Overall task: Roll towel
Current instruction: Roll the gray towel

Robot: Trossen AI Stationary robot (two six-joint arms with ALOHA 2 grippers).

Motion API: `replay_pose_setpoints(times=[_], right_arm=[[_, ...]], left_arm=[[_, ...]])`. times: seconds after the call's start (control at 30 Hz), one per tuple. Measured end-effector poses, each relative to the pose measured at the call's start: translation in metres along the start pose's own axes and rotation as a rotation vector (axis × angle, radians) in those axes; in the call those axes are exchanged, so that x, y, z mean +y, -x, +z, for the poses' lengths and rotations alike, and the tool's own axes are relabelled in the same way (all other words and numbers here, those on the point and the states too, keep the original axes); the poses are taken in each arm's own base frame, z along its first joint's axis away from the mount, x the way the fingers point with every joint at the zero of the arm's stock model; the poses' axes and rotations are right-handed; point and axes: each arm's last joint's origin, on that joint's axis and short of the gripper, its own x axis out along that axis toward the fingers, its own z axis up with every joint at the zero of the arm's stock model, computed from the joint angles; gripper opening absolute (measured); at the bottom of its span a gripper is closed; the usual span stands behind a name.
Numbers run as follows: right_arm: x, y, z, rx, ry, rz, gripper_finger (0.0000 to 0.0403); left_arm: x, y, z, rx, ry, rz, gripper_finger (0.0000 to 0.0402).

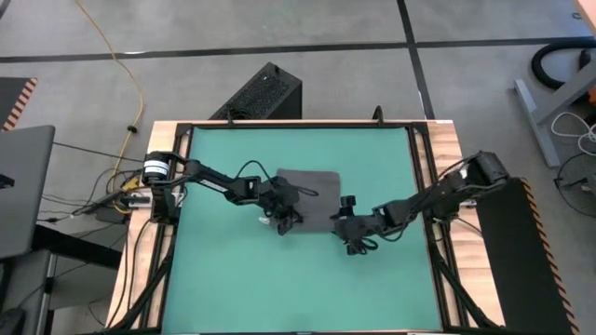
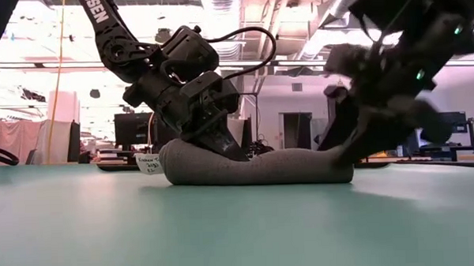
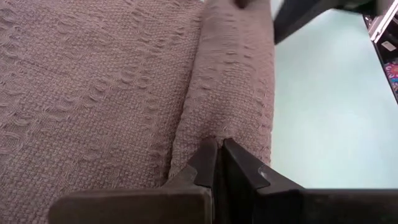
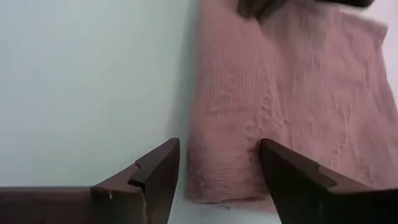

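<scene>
Towel: dark grey soft cloth (image 1: 312,194), near edge rolled, on green mat (image 1: 279,279)
Left gripper (image 3: 219,152): fingers pinching roll
Right gripper (image 4: 219,165): fingers spread astride roll's end

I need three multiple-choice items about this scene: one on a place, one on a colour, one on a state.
1. Where is the towel?
A. on the floor
B. on the green mat
C. hanging off the table edge

2. What colour is the towel?
A. dark grey
B. yellow
C. white

3. How is the left tool?
A. wide open
B. out of view
C. shut on the towel

Answers: 1 B, the high view shows it mid-mat. 2 A, grey in high and low views. 3 C, its wrist view shows fingers together at the rolled fold.
</scene>
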Motion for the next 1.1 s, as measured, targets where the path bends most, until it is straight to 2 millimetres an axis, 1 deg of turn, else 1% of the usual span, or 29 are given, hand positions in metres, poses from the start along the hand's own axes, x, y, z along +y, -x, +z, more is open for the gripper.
replay_pose_setpoints(times=[0.17, 0.23, 0.3, 0.43, 0.47, 0.57, 0.67, 0.77, 0.83, 0.97, 1.1], right_arm=[[-0.007, -0.018, -0.009, 0.061, -0.020, -0.053, 0.0246], [-0.012, -0.023, -0.012, 0.077, -0.061, -0.044, 0.0230], [-0.015, -0.027, -0.014, 0.094, -0.118, -0.005, 0.0196], [-0.021, -0.030, -0.016, 0.106, -0.222, 0.100, 0.0088], [-0.022, -0.031, -0.017, 0.107, -0.251, 0.128, 0.0075], [-0.026, -0.031, -0.016, 0.107, -0.359, 0.217, 0.0075], [-0.030, -0.032, -0.016, 0.114, -0.494, 0.385, 0.0075], [-0.032, -0.032, -0.016, 0.127, -0.588, 0.525, 0.0075], [-0.034, -0.033, -0.018, 0.145, -0.658, 0.574, 0.0075], [-0.031, -0.032, -0.029, 0.179, -0.799, 0.648, 0.0075], [-0.025, -0.029, -0.043, 0.147, -0.910, 0.671, 0.0075]], left_arm=[[-0.001, 0.000, 0.000, 0.007, -0.024, -0.036, 0.0006], [-0.002, 0.002, 0.001, 0.006, -0.041, -0.064, 0.0006], [-0.003, 0.006, 0.005, -0.006, -0.058, -0.092, 0.0006], [-0.005, 0.019, 0.018, -0.074, -0.099, -0.102, 0.0006], [-0.004, 0.023, 0.020, -0.086, -0.106, -0.100, 0.0006], [-0.005, 0.029, 0.026, -0.116, -0.134, -0.109, 0.0006], [-0.007, 0.032, 0.028, -0.123, -0.162, -0.126, 0.0006], [-0.008, 0.032, 0.027, -0.116, -0.181, -0.148, 0.0006], [-0.008, 0.032, 0.027, -0.113, -0.192, -0.151, 0.0006], [-0.007, 0.032, 0.025, -0.085, -0.190, -0.148, 0.0006], [-0.009, 0.028, 0.014, 0.007, -0.187, -0.130, 0.0010]])
